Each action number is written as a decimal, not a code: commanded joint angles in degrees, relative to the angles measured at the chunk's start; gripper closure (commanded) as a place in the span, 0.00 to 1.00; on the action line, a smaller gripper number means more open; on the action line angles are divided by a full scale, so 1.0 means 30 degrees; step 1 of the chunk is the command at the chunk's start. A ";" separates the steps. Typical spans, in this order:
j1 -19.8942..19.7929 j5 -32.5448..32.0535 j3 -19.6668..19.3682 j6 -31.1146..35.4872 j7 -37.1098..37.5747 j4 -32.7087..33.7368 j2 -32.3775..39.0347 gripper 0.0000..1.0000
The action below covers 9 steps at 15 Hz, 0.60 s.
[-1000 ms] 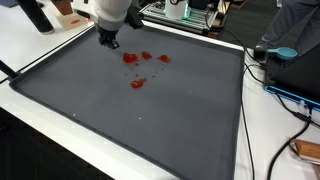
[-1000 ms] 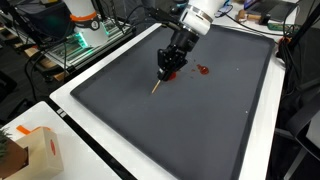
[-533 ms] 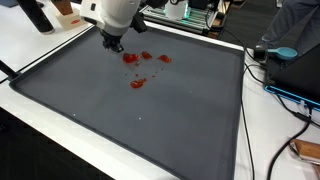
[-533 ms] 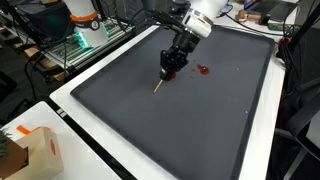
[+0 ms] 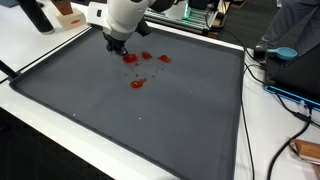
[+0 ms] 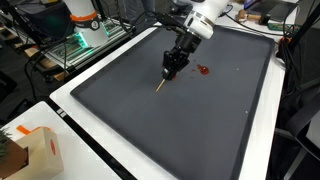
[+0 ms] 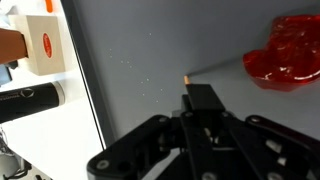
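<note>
Lab clutter all round, and in the middle a white worktop (image 5: 30,50) carries a big dark grey mat (image 5: 150,130). In an exterior view the tool (image 5: 117,44) hangs low over the mat's far corner, just beside a scatter of red blobs (image 5: 140,60); how its jaws stand is hard to read from here.

Over to an exterior view with a cardboard box (image 6: 40,150) in front: the tool (image 6: 172,66) is pinching a thin stick (image 6: 159,86), which slants down with its end at or just above the mat, near the red smear (image 6: 203,70).

Wrist view: the tool (image 7: 200,100) is pressed together on the stick, and the orange tip (image 7: 188,76) sits short of the red blob (image 7: 285,50).

My read is that a firm pinch, a shallow slant and light pressure suit this, so the tip glides and doesn't dig in or snap.
</note>
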 commanded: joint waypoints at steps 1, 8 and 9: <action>0.0034 -0.0237 0.0029 -0.0012 -0.0332 0.0279 0.0404 0.97; -0.0156 0.0153 0.0140 -0.0084 -0.1340 0.0466 0.0424 0.97; -0.0234 0.0289 0.0169 -0.0095 -0.1612 0.0478 0.0345 0.97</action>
